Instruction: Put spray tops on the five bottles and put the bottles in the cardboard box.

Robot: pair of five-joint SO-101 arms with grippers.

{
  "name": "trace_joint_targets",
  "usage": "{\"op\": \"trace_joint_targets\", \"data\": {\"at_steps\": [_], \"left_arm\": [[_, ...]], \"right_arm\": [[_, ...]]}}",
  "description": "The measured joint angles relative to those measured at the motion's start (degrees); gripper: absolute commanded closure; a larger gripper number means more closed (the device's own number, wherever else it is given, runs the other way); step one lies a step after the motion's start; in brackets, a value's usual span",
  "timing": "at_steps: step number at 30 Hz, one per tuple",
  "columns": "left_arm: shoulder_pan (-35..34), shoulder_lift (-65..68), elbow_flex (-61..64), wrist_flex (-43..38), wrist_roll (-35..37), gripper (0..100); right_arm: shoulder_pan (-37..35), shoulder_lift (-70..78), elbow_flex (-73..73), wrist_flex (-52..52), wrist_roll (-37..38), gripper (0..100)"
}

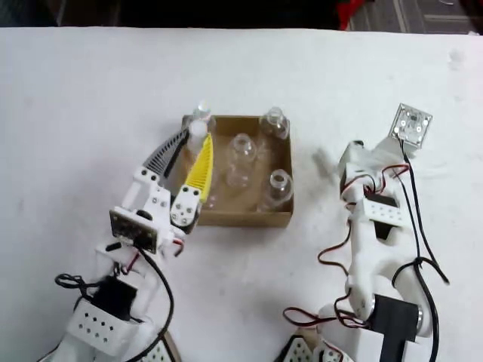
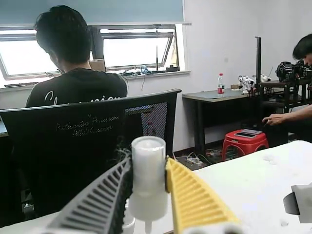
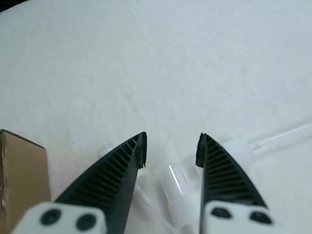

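Gripping a spray top [image 2: 147, 175], the left hand [image 1: 196, 138] sits over the upper-left corner of the cardboard box [image 1: 245, 219] of bottles [image 1: 274, 122]; the right hand [image 3: 170, 146] gapes above loose tops [image 3: 176, 187] on the bench [image 1: 90, 98].

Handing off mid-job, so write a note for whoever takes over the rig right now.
Left gripper: fingers shut on a spray top, over a corner of the cardboard box.
Right gripper: fingers open, low over loose tops lying on the table.
Several bottles stand in the box; at least three have bare necks.
Done: those bottles boxed, full count unclear. Left: fitting the tops, probably the held one first.
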Motion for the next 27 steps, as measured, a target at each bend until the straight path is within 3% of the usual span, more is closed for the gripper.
{"op": "trace_joint_targets", "data": {"at_steps": [7,27], "left_arm": [[-0.18,0.0,0.09,1.32,8.09,98],[-3.52,0.0,2.73,7.12,8.35,98]], "right_arm": [[0.0,0.0,0.0,0.0,0.0,85.0],[0.0,0.0,0.0,0.0,0.0,85.0]]}}
